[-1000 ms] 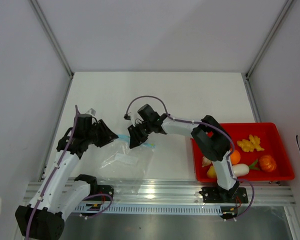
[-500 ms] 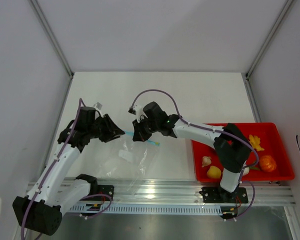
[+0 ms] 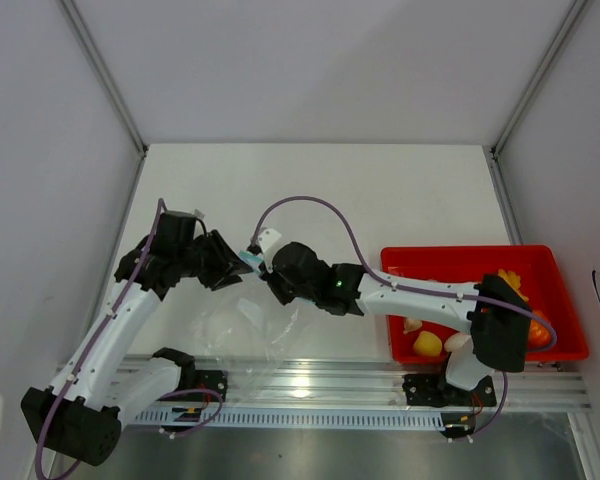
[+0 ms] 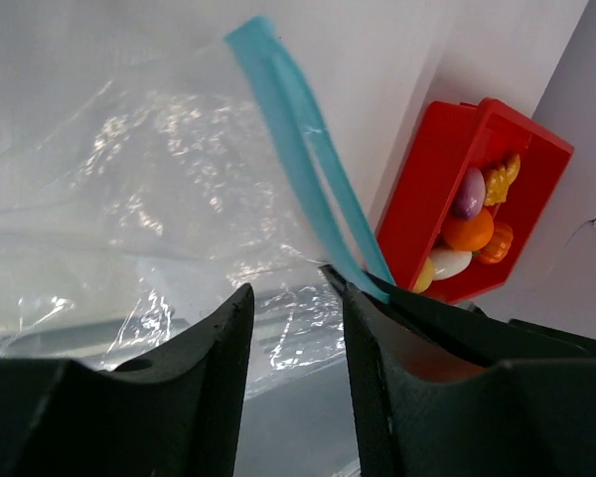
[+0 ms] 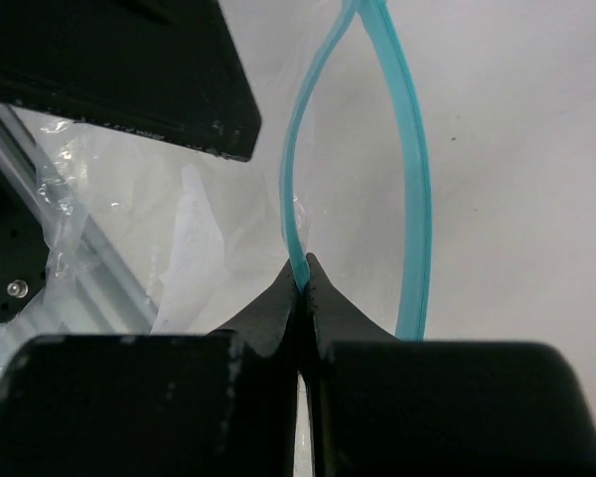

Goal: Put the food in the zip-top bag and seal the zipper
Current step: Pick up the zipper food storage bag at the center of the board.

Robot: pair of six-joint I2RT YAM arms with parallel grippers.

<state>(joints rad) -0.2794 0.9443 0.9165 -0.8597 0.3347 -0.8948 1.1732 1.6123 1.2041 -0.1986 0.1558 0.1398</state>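
The bag (image 3: pixel 242 335) lies limp on the white surface (image 3: pixel 380 190), lower left of centre in the overhead view, its clear film crumpled and catching the light. Its zipper (image 4: pixel 278 84) is parted into two blue lips, so the mouth gapes open. The right end effector (image 5: pixel 303 266) is clamped tight on one lip, its fingers pressed together with the strip squeezed between them. In that wrist view the other lip runs free just to the right. The left end effector (image 4: pixel 296 296) sits just beside it at the bag's mouth, its fingers a narrow gap apart. Bag film shows beyond the gap, and nothing looks gripped. From above, the two meet near the middle of the frame, almost touching. The food (image 3: pixel 428 343) is all in the red tray (image 3: pixel 460 252) at the right side of the frame, well apart from the bag. I can make out a purple-white garlic (image 4: pixel 467 194), an orange fruit (image 4: pixel 469 231), a pumpkin (image 4: pixel 498 244), a white piece (image 4: pixel 447 264) and yellow pieces (image 4: pixel 500 179), heaped close together against one wall of the tray.
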